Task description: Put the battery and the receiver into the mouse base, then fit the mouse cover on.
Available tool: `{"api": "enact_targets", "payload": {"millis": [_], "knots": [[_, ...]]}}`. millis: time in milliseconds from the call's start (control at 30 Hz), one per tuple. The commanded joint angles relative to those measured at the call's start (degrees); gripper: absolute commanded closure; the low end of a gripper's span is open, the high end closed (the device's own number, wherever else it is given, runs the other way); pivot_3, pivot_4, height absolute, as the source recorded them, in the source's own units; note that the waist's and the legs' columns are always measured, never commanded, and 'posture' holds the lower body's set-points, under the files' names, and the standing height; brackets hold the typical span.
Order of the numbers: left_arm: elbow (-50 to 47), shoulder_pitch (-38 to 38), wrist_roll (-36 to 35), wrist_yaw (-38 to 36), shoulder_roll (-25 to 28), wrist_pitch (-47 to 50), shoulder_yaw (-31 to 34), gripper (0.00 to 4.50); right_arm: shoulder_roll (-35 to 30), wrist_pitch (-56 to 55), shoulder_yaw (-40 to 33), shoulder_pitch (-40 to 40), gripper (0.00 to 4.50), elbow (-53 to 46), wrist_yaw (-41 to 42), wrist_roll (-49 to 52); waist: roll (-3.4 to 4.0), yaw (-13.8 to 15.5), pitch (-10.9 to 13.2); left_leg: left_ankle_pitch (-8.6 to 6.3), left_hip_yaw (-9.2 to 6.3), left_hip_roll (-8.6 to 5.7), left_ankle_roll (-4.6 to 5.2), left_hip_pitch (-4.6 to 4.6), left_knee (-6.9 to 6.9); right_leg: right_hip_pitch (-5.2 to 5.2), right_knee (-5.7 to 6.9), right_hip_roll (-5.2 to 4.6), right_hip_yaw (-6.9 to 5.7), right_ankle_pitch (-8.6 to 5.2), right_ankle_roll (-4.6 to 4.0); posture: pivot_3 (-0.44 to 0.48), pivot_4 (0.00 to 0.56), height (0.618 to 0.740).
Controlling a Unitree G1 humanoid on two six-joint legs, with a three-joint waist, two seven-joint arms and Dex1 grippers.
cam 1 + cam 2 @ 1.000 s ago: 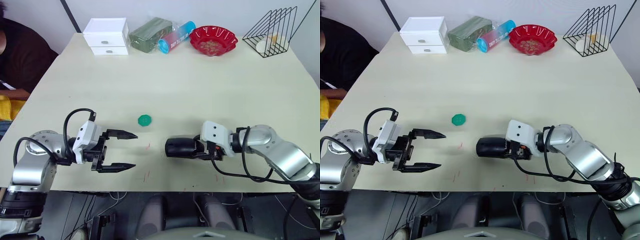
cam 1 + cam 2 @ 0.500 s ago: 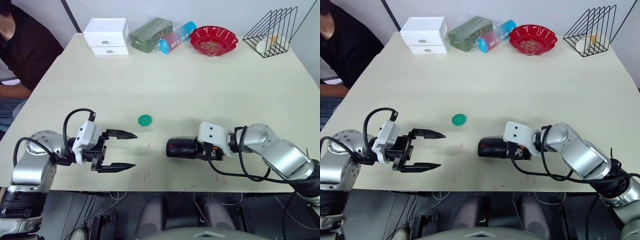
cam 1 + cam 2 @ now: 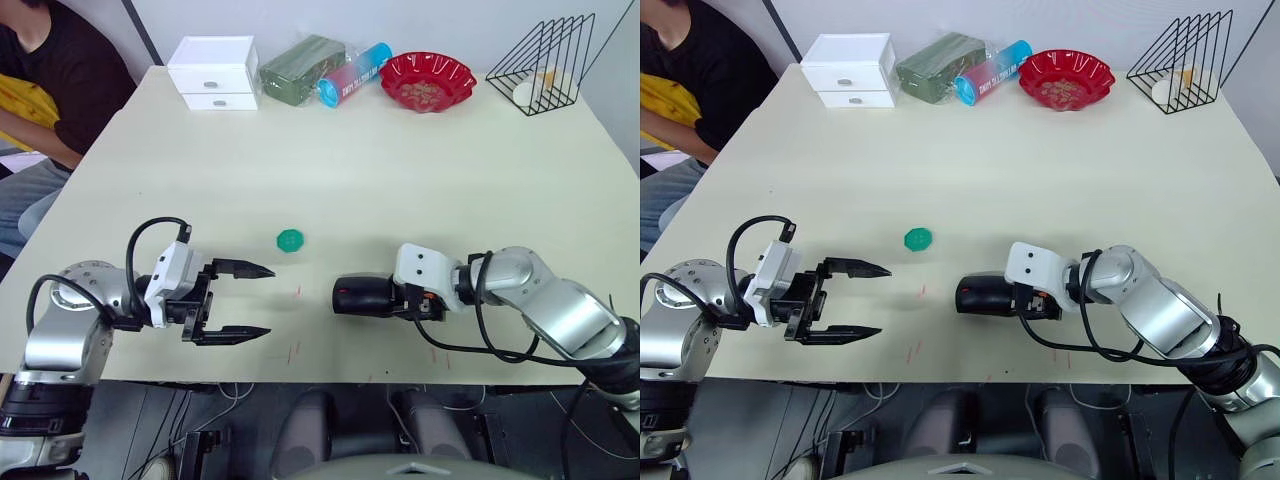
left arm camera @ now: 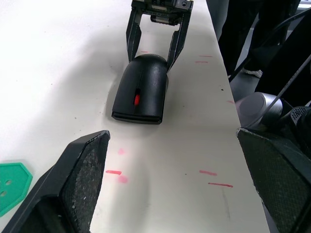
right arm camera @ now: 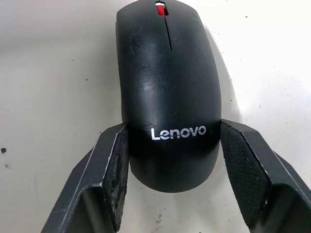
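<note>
A: Mouse (image 3: 362, 296) — black Lenovo, cover on, red scroll wheel (image 4: 136, 99) showing, flat on the tabletop (image 3: 400, 170) close to the near edge, a bit right of centre.

B: Right gripper (image 5: 170, 160)?

A: At the mouse's rear end, one finger on each side. In the right wrist view the left-side pad (image 5: 119, 170) touches the shell, and the other pad (image 5: 240, 167) does too. So closed on the mouse, clamped.

B: And the left gripper (image 3: 255, 301)?

A: Near the near-left part of the tabletop, well apart from the mouse, pointing toward it. Fingers spread wide, nothing between them.

B: Battery, receiver?

A: Can't see either one. The mouse is closed up, so whether they're inside I cannot tell.

B: What's the green thing?

A: Small green octagonal piece (image 3: 290, 239), between the two grippers and slightly farther from the near edge. Touching nothing.

B: Marks on the table?

A: A few short red pen marks (image 4: 212, 178) near the near edge, between the left gripper and the mouse.

B: Far edge?

A: White two-drawer box (image 3: 212, 72), a green packet (image 3: 300, 68) and a blue-capped tube (image 3: 352, 74) lying against each other, a red bowl (image 3: 427, 80), and a black wire rack (image 3: 548, 62) at the far right corner with a pale round thing inside.

B: Anyone around?

A: A person (image 3: 62, 75) in a dark top, seated past the far left corner.
</note>
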Motion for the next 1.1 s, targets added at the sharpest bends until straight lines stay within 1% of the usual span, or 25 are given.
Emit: {"api": "enact_targets", "payload": {"millis": [33, 300, 600, 933, 1100], "knots": [[-0.5, -0.1, -0.5, -1.0, 0.8, -0.5, 0.8, 0.00, -1.1, 1.2, 0.9, -1.3, 1.98, -1.3, 0.8, -0.6, 0.00, 0.0, 0.0, 0.00, 0.00, 0.00, 0.00, 0.00, 0.00, 0.00, 0.00, 0.00, 0.00, 0.00, 0.00, 0.000, 0.150, 0.740], [-0.4, 0.1, -0.5, -1.0, 0.7, -0.7, 0.9, 0.00, -0.6, 5.0, 2.6, -4.5, 1.98, -2.7, 0.9, -0.1, 0.00, 0.0, 0.0, 0.00, -0.01, 0.00, 0.00, -0.01, 0.00, -0.01, 0.00, 0.00, -0.01, 0.00, 0.00, 0.000, 0.150, 0.740], [-0.5, 0.2, -0.5, -1.0, 0.6, -0.7, 0.8, 0.00, -0.4, 6.1, 4.5, -6.9, 1.98, -2.6, 0.8, -0.5, 0.00, -0.1, 0.0, 0.00, 0.00, 0.00, 0.00, -0.01, 0.00, -0.01, 0.00, 0.00, -0.01, 0.00, 0.00, 0.000, 0.150, 0.740], [-0.3, 0.3, -0.4, -1.0, 0.6, -0.8, 0.8, 0.00, -0.2, 5.8, 6.2, -7.8, 1.98, -1.7, 0.8, -1.1, 0.00, -0.1, 0.0, 0.00, -0.01, 0.01, 0.00, 0.00, 0.00, -0.01, 0.00, 0.00, -0.01, 0.00, 0.00, 0.000, 0.150, 0.740], [-0.2, 0.4, -0.3, -0.9, 0.6, -0.9, 0.8, 0.00, -0.2, 7.9, 6.3, -7.7, 1.98, -1.4, 0.6, -0.7, 0.00, -0.1, 0.0, 0.00, -0.01, 0.00, 0.00, 0.00, 0.00, -0.01, 0.00, 0.00, 0.00, 0.00, 0.00, 0.000, 0.150, 0.740]]}}
